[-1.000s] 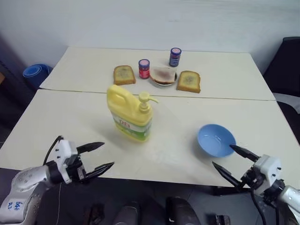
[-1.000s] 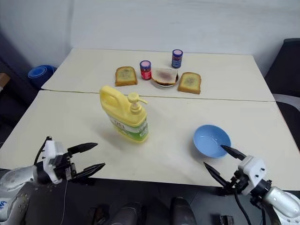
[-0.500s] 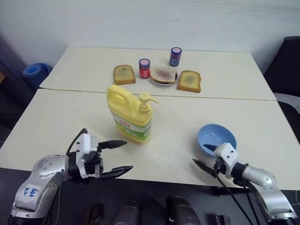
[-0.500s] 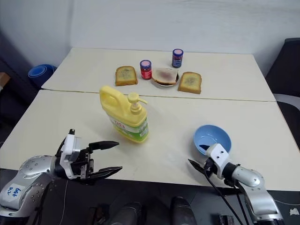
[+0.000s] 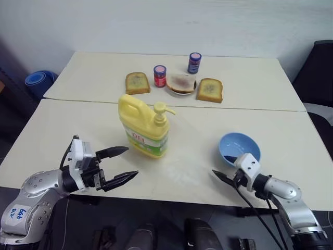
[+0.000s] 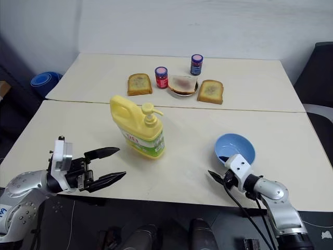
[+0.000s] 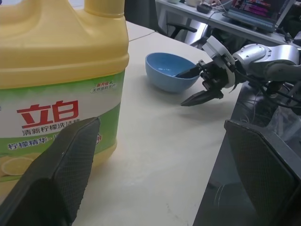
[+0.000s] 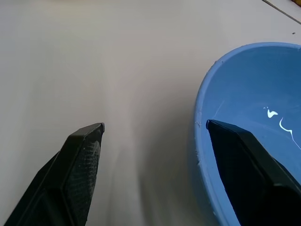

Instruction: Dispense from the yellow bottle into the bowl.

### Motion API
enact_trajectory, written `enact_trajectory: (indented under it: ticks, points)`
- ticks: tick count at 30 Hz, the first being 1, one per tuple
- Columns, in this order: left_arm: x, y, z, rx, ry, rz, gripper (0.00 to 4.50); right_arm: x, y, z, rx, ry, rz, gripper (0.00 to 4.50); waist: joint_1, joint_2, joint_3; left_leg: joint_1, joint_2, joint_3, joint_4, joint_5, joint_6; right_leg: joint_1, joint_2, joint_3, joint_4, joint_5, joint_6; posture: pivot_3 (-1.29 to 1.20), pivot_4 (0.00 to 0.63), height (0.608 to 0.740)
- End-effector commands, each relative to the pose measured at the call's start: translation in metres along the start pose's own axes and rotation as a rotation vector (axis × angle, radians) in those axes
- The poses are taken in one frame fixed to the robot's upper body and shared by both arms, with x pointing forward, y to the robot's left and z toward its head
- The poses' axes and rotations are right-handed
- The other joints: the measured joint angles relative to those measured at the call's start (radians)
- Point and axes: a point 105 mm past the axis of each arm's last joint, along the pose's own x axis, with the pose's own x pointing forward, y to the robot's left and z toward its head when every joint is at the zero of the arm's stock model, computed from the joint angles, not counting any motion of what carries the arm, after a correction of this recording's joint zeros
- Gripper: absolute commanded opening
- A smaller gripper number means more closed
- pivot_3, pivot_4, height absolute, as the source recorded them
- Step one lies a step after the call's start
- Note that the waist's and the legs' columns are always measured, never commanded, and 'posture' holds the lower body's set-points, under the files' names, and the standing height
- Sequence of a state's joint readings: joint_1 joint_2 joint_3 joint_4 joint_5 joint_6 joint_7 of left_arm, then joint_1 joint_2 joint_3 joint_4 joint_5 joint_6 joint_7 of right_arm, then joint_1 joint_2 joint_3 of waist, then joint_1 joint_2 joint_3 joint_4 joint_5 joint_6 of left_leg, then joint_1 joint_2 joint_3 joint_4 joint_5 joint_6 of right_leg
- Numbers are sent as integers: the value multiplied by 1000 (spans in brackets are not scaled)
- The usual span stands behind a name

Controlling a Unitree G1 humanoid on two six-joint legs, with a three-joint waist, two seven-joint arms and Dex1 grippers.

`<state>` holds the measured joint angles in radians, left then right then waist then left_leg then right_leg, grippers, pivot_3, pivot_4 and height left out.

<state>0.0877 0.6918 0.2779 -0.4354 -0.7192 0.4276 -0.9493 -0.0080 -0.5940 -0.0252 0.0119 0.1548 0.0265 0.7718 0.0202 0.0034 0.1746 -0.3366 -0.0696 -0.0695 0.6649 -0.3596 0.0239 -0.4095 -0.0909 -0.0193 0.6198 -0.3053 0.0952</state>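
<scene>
The yellow bottle, with its pump top and green-and-white label, stands upright mid-table. My left gripper hovers open just in front of it, a little to the left, touching nothing; in the left wrist view the bottle looms close beyond the left gripper. The light-blue bowl sits near the table's front right. My right gripper is open and straddles the bowl's near rim. One finger is inside the bowl and the other is outside over the table. The right gripper also shows in the left wrist view.
At the back of the table lie two bread slices, a small white plate with bread, a red jar and a blue jar. A black chair stands to the right and a blue object lies on the floor to the left.
My right gripper has moved forward and down to the bowl, and one finger now sits inside the rim. My left gripper has risen slightly and moved nearer the bottle.
</scene>
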Motion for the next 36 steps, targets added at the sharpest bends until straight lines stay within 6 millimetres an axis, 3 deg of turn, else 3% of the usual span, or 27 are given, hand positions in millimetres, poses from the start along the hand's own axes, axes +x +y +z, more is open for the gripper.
enact_trajectory:
  ticks: [1, 4, 8, 16, 29, 35, 36]
  points:
    - [0, -2, 6, 25, -5, -26, 4500, -3, -4, 11, 40, -30, -1, 3599, 0, 0, 0, 0, 0, 0, 0, 0, 0, 0, 0, 0, 0, 0, 0, 0, 150, 740]
    - [0, -4, 3, 24, 4, -48, 4500, -6, -6, 18, 0, -45, -10, 4460, 0, 0, 0, 0, 0, 0, 0, 0, 0, 0, 0, 0, 0, 0, 0, 0, 150, 740]
    - [0, -6, 2, 21, 11, -69, 4500, -11, -10, 27, -4, -66, -31, 4486, 0, 0, 0, 0, 0, 0, 0, 0, 0, 0, 0, 0, 0, 0, 0, 0, 150, 740]
    - [10, -8, 1, 30, 7, -106, 4500, -3, -17, 14, 14, 15, -33, 4486, 0, 0, 0, 0, 0, 0, 0, 0, 0, 0, 0, 0, 0, 0, 0, 0, 150, 740]
    - [-2, -1, 21, 2, -25, -60, 4500, 1, -15, 16, -64, -4, 11, 20, -4, 0, 0, 0, 0, 0, 0, 0, 0, 0, 0, 0, 0, 0, 0, 0, 150, 740]
    - [-18, 6, 71, -12, -70, -105, 4500, -5, 1, 69, -247, -112, 219, 20, -6, 0, 1, -1, 0, 0, 1, 0, 0, -1, 0, 0, 0, 0, 0, 0, 150, 740]
    - [-18, 7, 83, 7, -94, -110, 4188, -7, 7, 80, -269, -126, 278, 0, -7, 0, 2, -1, 0, 0, 1, 0, 0, -1, 0, 0, 0, 0, 0, 0, 150, 740]
